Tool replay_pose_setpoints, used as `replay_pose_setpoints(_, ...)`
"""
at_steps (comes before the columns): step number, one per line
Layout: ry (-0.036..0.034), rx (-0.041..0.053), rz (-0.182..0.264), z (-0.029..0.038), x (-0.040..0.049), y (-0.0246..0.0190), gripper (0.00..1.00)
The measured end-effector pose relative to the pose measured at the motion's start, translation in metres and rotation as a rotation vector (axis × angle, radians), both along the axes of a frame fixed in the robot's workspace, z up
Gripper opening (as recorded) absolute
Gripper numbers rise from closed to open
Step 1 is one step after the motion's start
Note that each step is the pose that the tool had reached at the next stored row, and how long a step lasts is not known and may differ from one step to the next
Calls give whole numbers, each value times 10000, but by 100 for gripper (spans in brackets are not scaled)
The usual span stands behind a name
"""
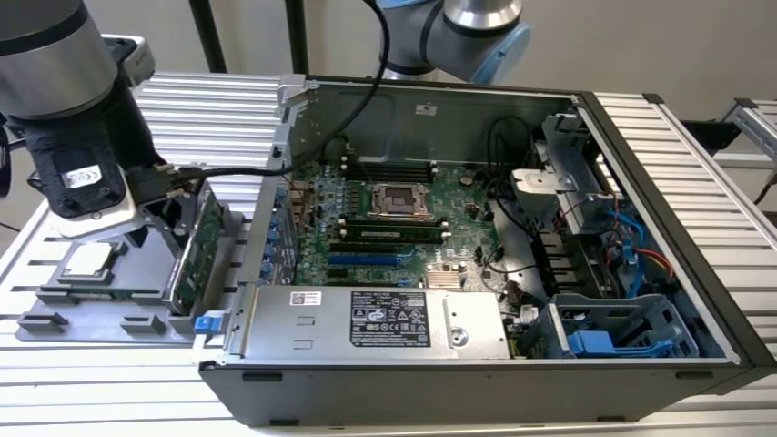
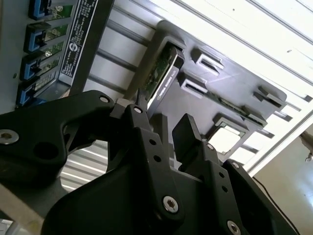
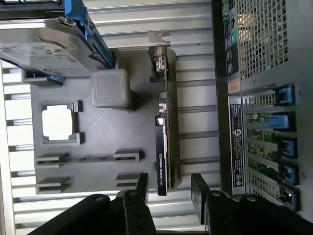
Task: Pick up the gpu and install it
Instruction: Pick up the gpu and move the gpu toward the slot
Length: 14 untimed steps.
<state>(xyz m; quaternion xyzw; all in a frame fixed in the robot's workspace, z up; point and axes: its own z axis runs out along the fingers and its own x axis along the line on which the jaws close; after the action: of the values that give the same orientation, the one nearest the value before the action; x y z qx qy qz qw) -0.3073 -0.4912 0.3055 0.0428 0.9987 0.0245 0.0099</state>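
Note:
The gpu point(image 1: 195, 244) stands on its long edge in a grey tray point(image 1: 49, 319) just outside the case wall, on the exterior view's left, green board showing. In the first wrist view the gpu point(image 3: 165, 142) is edge-on, its black shroud on one side and a silver bracket point(image 3: 158, 49) at the far end. My gripper point(image 3: 169, 190) is open and straddles the card's near end, with a gap between the card and each finger. In the second wrist view the gripper point(image 2: 164, 133) has the gpu point(image 2: 162, 77) rising beyond its two fingers. In the exterior view the gripper point(image 1: 170, 196) sits over the card's top.
The open computer case point(image 1: 680, 228) holds the motherboard point(image 1: 401, 218), blue expansion slots point(image 1: 362, 259) and a power supply point(image 1: 377, 319). The tray point(image 3: 107, 147) also carries a hard drive in a blue frame point(image 3: 49, 44), a processor chip point(image 3: 57, 122) and a grey block point(image 3: 110, 88). The case's rear panel point(image 3: 264, 44) lies close beside the card.

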Motion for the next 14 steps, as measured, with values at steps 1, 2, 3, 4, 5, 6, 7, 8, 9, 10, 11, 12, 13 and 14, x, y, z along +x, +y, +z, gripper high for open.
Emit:
replay_pose_setpoints(1, 0, 0, 0, -9, 0, 0, 100)
replay_pose_setpoints(2, 0, -1, 0, -18, 0, 0, 100)
replay_pose_setpoints(3, 0, 0, 0, -28, 0, 0, 100)
replay_pose_setpoints(4, -1, 0, 0, -37, 0, 0, 100)
replay_pose_setpoints(5, 0, 0, 0, -45, 0, 0, 100)
replay_pose_setpoints(6, 0, 0, 0, -54, 0, 0, 100)
replay_pose_setpoints(7, 0, 0, 0, -62, 0, 0, 100)
replay_pose_setpoints(8, -1, 0, 0, -71, 0, 0, 100)
replay_pose_setpoints(9, 0, 0, 0, -79, 0, 0, 100)
replay_pose_setpoints(10, 0, 0, 0, -87, 0, 0, 100)
replay_pose_setpoints(11, 0, 0, 0, -95, 0, 0, 100)
replay_pose_setpoints(12, 0, 0, 0, -103, 0, 0, 100)
replay_pose_setpoints(13, 0, 0, 0, -111, 0, 0, 100)
replay_pose_setpoints(14, 1, -1, 0, -118, 0, 0, 100)
